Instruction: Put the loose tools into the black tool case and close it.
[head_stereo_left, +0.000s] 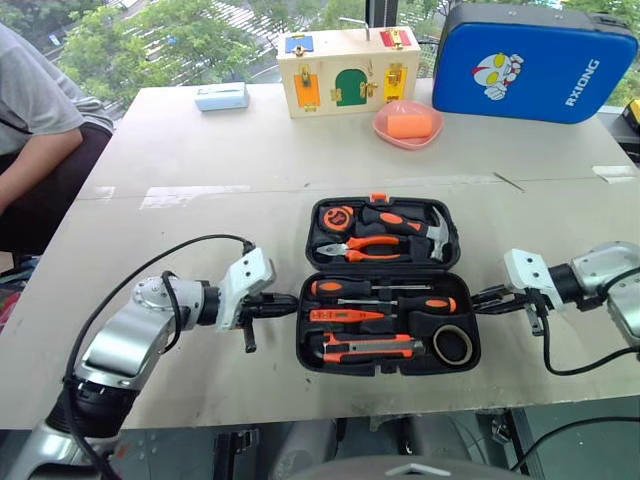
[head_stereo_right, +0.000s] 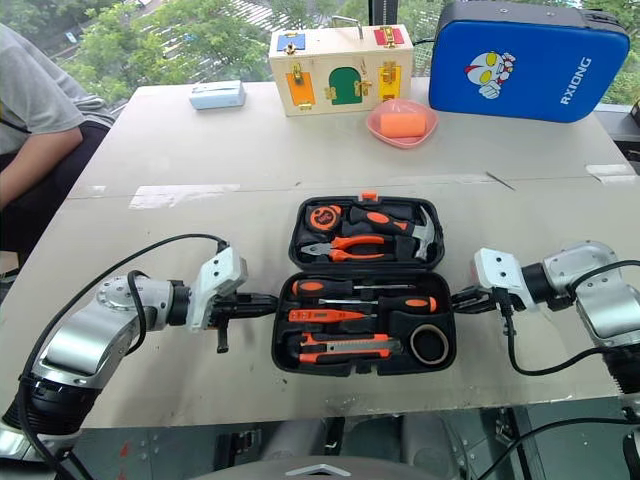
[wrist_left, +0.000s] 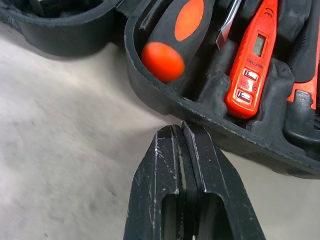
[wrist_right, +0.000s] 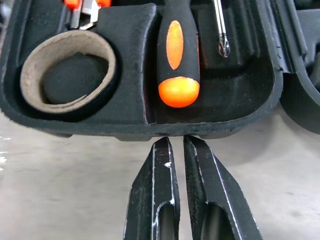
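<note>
The black tool case (head_stereo_left: 305, 345) lies open on the table, its lid half on the far side. In the near half rest two screwdrivers (head_stereo_left: 345, 288) (head_stereo_left: 425, 304), the orange tester pen (head_stereo_left: 345, 315), the utility knife (head_stereo_left: 370, 348) and the tape roll (head_stereo_left: 453, 344). My left gripper (head_stereo_left: 292, 301) is shut and empty, its tips at the near half's left wall (wrist_left: 165, 102). My right gripper (head_stereo_left: 477, 298) is shut and empty too, with its tips at the right wall (wrist_right: 165, 131), beside a screwdriver handle (wrist_right: 178, 75) and the tape roll (wrist_right: 70, 75).
The lid half holds a tape measure (head_stereo_left: 337, 217), pliers (head_stereo_left: 370, 247) and a hammer (head_stereo_left: 410, 225). At the table's far side stand a blue cartoon case (head_stereo_left: 535, 62), a wooden latch box (head_stereo_left: 347, 68), a pink bowl (head_stereo_left: 407, 125) and a small pale box (head_stereo_left: 221, 96). A person (head_stereo_left: 30, 130) sits at far left.
</note>
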